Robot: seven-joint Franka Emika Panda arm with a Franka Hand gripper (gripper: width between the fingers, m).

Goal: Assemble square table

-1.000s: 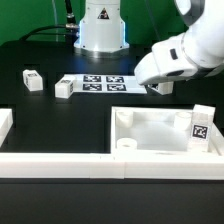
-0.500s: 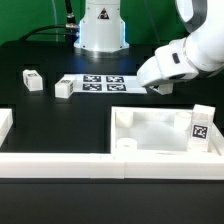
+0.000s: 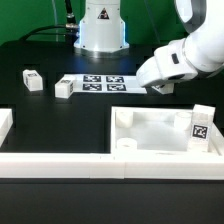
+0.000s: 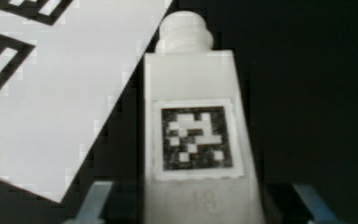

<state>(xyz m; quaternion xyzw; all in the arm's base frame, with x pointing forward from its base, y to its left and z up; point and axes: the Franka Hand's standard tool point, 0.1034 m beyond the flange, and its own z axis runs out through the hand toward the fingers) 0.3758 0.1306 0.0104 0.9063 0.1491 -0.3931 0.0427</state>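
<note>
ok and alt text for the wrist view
A white table leg with a black-and-white tag lies on the black table, between the two fingertips of the gripper, which are closed on it. The marker board lies beside the leg.

You had a matte black counter (image 3: pixel 60 125), evenly lit; behind it your backdrop (image 3: pixel 20 15) was green; a thin cable (image 3: pixel 45 33) trailed along the far edge.
</note>
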